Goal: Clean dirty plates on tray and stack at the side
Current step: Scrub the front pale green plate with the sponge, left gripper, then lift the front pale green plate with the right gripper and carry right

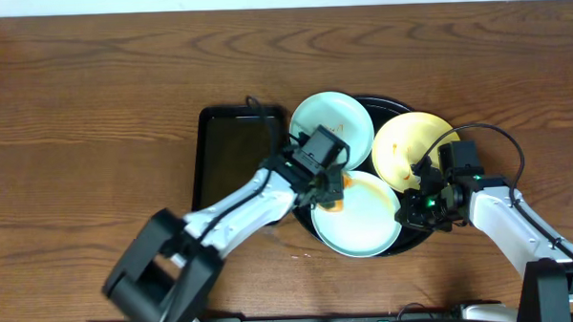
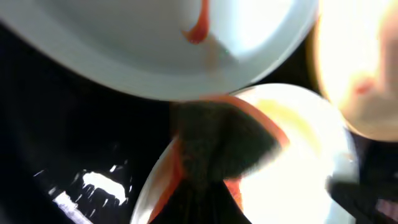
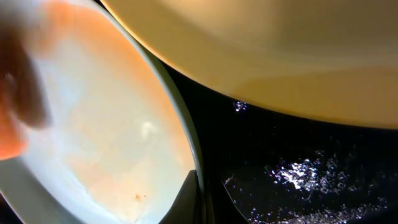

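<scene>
The round black tray (image 1: 385,106) holds three plates. A pale mint plate (image 1: 331,121) with a thin orange smear lies at the back left, a pale yellow plate (image 1: 410,145) at the back right, and a second mint plate (image 1: 360,221) at the front. My left gripper (image 1: 327,185) is shut on an orange and dark sponge (image 1: 334,203) pressed on the front plate's left part; the sponge also shows in the left wrist view (image 2: 217,143). My right gripper (image 1: 414,210) is shut on the front plate's right rim (image 3: 186,149), one finger (image 3: 189,193) on top.
A smaller rectangular black tray (image 1: 231,153) lies right beside the round tray's left side, under my left arm. Bare brown wooden table (image 1: 94,110) surrounds both. A cable loops over the right arm near the yellow plate.
</scene>
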